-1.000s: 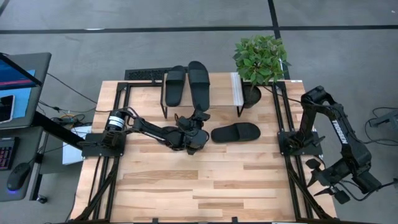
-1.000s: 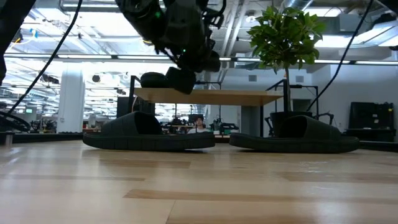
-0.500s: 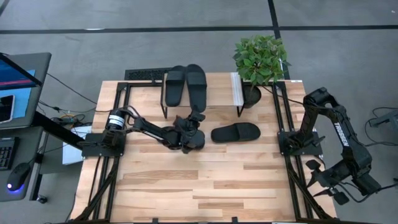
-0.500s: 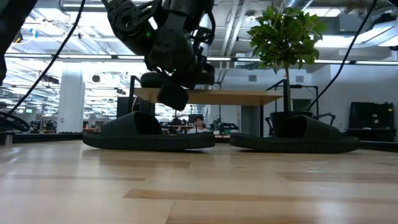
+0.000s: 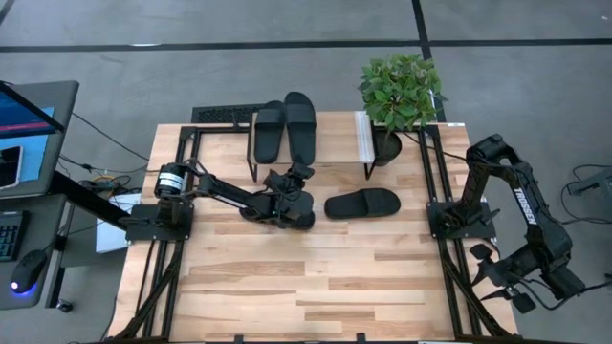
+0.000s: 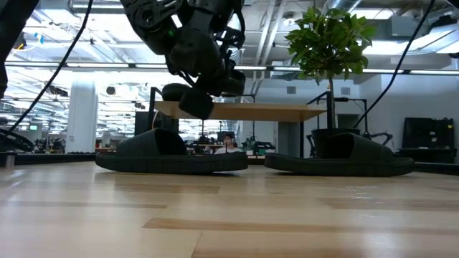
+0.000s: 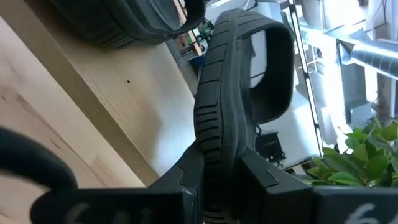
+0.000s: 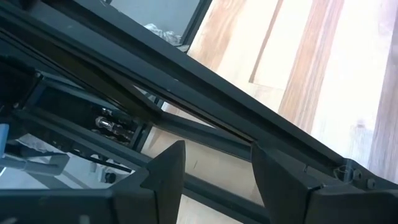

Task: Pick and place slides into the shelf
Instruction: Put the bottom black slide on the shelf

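From above, the low light-wood shelf (image 5: 359, 134) is carrying two matte black slide sandals (image 5: 286, 127) — a third (image 5: 362, 204) is lying on the tabletop. In the left wrist view, the left gripper (image 7: 219, 169) is clamping another black slide (image 7: 239, 93) edge-on. The right gripper (image 8: 214, 163) is hanging unclenched, off-table.

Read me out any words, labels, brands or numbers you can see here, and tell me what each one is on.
"TROSSEN": printed lengthwise on the right arm, seen in the high view.
Monitor screen left of the table: whatever it shows is too small to read.
Slides: no brand or marking shows.
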Controlling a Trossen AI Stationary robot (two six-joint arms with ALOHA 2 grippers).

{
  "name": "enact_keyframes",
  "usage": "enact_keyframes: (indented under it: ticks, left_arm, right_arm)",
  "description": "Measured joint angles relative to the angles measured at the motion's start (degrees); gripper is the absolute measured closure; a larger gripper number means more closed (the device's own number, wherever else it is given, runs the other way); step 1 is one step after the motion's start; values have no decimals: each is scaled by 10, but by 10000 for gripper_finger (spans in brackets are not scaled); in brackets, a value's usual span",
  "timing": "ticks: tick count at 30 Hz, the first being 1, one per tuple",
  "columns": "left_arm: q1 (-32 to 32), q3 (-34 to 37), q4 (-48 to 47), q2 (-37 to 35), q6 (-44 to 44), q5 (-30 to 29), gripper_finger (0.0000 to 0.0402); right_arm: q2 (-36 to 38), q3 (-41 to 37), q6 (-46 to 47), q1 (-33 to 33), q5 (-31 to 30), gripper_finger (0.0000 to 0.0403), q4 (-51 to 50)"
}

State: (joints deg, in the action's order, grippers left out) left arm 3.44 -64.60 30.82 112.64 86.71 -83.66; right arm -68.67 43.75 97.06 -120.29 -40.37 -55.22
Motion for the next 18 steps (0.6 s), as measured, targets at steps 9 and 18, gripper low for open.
enact_keyframes:
  ticks: [9,18]
  left_arm:
    - [-10,0,-61,-8,36,14,365]
    - [-19,0,-79,-8,50,25,365]
  right_arm:
    - [0,0,0,0,0,225,0]
    - [0,0,0,0,-1,225,0]
